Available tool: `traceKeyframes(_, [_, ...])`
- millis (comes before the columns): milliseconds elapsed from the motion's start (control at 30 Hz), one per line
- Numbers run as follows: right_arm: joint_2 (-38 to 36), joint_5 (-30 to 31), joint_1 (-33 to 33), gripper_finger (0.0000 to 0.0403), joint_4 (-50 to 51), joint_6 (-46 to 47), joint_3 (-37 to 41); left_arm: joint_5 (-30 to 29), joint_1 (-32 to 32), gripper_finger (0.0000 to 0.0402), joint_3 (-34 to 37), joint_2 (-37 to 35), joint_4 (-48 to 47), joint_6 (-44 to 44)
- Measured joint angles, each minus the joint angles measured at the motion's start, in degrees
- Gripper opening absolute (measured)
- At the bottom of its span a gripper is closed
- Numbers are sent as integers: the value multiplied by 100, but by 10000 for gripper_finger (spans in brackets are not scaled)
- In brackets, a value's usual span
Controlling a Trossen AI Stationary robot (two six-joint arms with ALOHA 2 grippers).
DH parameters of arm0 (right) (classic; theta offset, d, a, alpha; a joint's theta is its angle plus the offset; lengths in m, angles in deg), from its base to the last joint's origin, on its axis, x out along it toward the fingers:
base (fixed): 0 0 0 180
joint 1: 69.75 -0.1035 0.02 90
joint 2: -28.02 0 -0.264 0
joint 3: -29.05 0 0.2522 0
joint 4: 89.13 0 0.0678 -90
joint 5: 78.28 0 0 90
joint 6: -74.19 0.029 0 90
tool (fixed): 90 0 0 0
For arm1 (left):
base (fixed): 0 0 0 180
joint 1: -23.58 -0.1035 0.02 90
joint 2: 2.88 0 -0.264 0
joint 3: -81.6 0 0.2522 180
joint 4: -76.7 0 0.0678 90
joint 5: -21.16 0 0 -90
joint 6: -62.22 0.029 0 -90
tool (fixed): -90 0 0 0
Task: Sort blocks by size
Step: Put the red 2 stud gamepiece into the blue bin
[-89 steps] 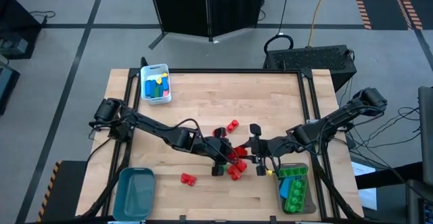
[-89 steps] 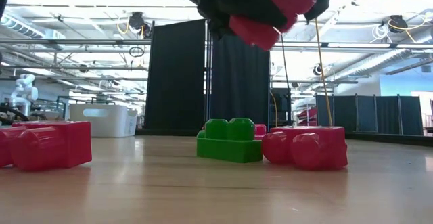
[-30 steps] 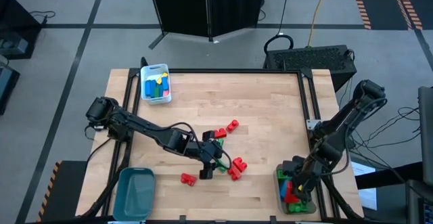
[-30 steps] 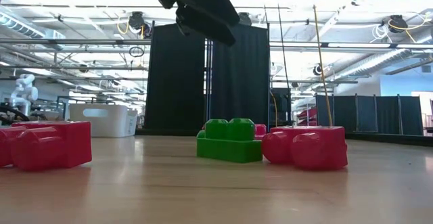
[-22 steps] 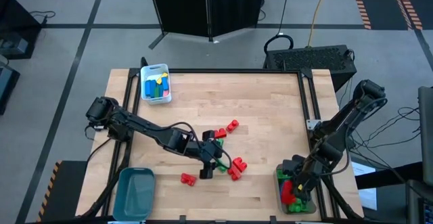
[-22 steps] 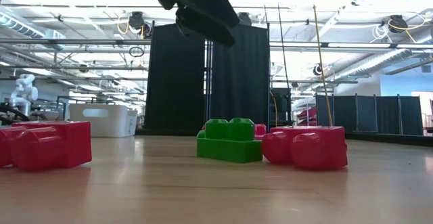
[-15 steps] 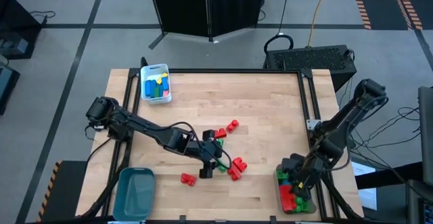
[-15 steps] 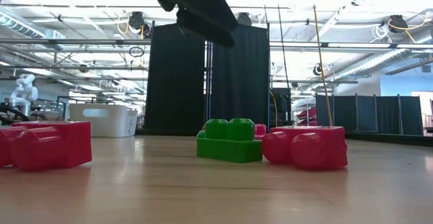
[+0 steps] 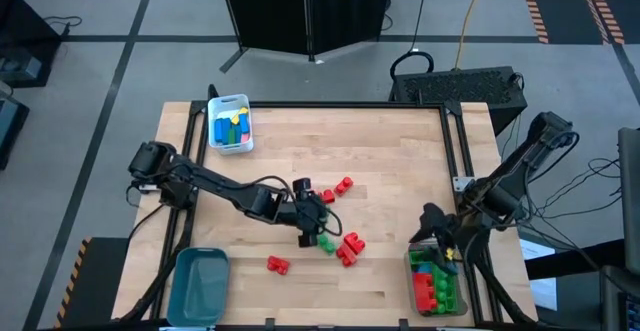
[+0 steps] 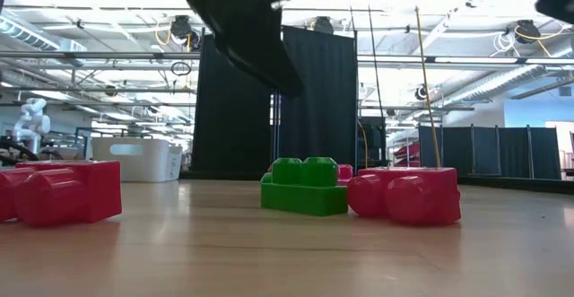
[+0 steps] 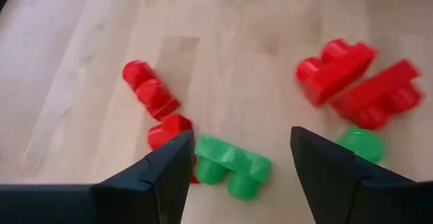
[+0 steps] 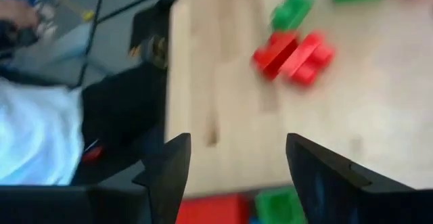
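I see glossy studded red and green plastic blocks [image 9: 343,247] on grained wood table [image 9: 380,151]; left gripper [image 11: 237,158] hovers spread above them, right gripper [image 12: 233,158] spread, empty.

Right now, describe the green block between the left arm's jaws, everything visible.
The green block is glossy plastic, a flat base with two round studs. In the left wrist view it lies on its side on the wooden table, studs sideways, seen between the open jaws of the left gripper, which does not hold it. One end meets a red block.

Loose blocks [image 9: 338,243] mid-table; filled bin [image 9: 231,123] far left corner; empty bin [image 9: 198,283] near left; another filled bin [image 9: 436,283] near right.
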Motion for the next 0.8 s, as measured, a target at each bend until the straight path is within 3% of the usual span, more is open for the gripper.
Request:
traceKeyframes(300, [138, 2099, 250, 228, 2, -319, 0, 200, -663, 233, 555, 0, 880, 36])
traceKeyframes(500, [297, 2411, 412, 228, -38, -772, 0, 628, -984, 233, 744, 0, 1103, 128])
traceKeyframes(800, [714, 3174, 563, 228, -130, -941, 0, 691, -1195, 233, 1218, 37, 1848, 258])
